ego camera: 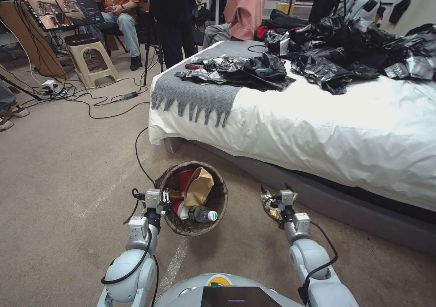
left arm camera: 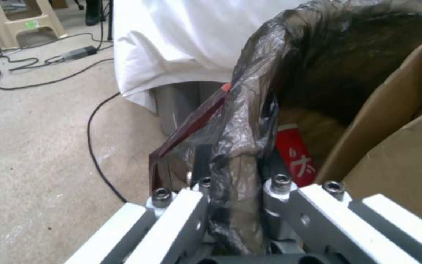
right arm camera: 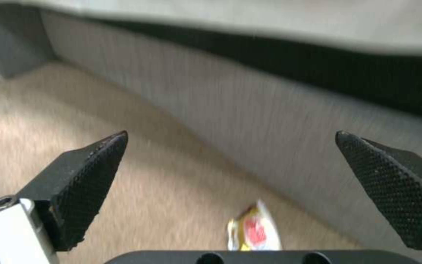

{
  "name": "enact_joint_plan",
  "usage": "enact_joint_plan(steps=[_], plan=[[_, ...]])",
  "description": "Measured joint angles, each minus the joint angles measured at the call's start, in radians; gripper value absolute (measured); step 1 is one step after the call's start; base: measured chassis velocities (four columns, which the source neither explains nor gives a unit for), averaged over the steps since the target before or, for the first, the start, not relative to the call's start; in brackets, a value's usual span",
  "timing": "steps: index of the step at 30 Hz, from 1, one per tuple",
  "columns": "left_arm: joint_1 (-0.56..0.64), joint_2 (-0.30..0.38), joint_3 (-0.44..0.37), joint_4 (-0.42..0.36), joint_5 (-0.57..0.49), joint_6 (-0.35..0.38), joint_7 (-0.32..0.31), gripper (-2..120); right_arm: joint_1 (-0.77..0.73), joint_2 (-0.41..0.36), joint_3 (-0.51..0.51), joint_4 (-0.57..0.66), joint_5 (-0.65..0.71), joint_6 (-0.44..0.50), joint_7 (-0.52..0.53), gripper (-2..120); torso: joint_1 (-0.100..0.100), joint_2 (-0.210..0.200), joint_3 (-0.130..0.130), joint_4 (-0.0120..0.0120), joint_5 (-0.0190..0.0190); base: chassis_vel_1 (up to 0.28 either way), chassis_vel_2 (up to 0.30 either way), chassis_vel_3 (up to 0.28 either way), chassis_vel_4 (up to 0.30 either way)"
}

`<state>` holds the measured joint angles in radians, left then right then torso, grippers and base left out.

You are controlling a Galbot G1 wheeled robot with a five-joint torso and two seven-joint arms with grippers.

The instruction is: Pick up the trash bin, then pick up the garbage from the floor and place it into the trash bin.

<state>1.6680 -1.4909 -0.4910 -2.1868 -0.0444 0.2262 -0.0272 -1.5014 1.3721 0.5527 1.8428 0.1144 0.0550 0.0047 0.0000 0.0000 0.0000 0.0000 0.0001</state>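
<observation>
Gripping the bag-lined rim of the trash bin (ego camera: 193, 198) with the left gripper (ego camera: 164, 201), fingers pinched on thin brown liner and the bin held just off the carpet in front of the robot; risks slipping or tearing if only plastic is caught, and tipping out the brown paper bag (ego camera: 198, 186), red cup (ego camera: 185, 179) and clear bottle (ego camera: 201, 214) already inside. Hovering low beside it, right gripper (right arm camera: 230, 176) with pads spread wide above a yellow and red snack wrapper (right arm camera: 254, 231) on the floor; could skid the flat wrapper along the carpet or scrape the bed base (ego camera: 345, 202) close behind. Farther off, trailing black cable (ego camera: 138, 155), white bedsheet (ego camera: 318, 116), heap of black plastic bags (ego camera: 345, 48).
</observation>
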Motion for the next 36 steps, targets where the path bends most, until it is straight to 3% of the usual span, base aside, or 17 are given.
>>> enact_joint_plan(steps=[6,11,17,25,36], plan=[[0.000,0.002,0.001,0.000,0.001,-0.001,0.000,3,0.041,-0.010,-0.028,-0.093,0.031,-0.082,-0.009,100,0.000,0.000,0.000,0.0001,-0.0001,0.000,0.000,0.000,0.000],[0.000,0.003,0.004,0.000,0.002,0.000,-0.001,3,0.103,-0.016,-0.048,-0.251,0.034,-0.125,-0.021,100,0.000,0.000,0.000,-0.0001,-0.0001,0.000,0.000,0.000,0.000],[0.002,0.004,0.003,-0.003,0.003,0.002,-0.002,3,0.188,-0.023,-0.073,-0.430,0.015,-0.114,-0.035,100,0.000,0.000,0.000,0.0000,-0.0001,0.000,0.000,0.000,0.000],[0.003,0.003,-0.002,-0.002,0.005,0.003,-0.002,3,0.294,-0.022,-0.085,-0.579,-0.008,-0.075,-0.039,100,0.000,0.000,0.000,0.0000,-0.0001,0.000,0.000,0.000,0.000],[0.003,0.001,-0.004,0.001,0.005,0.003,-0.003,3,0.345,-0.022,-0.073,-0.705,-0.019,-0.035,-0.046,100,0.000,0.000,0.000,0.0000,-0.0001,0.000,0.000,0.000,0.000]])
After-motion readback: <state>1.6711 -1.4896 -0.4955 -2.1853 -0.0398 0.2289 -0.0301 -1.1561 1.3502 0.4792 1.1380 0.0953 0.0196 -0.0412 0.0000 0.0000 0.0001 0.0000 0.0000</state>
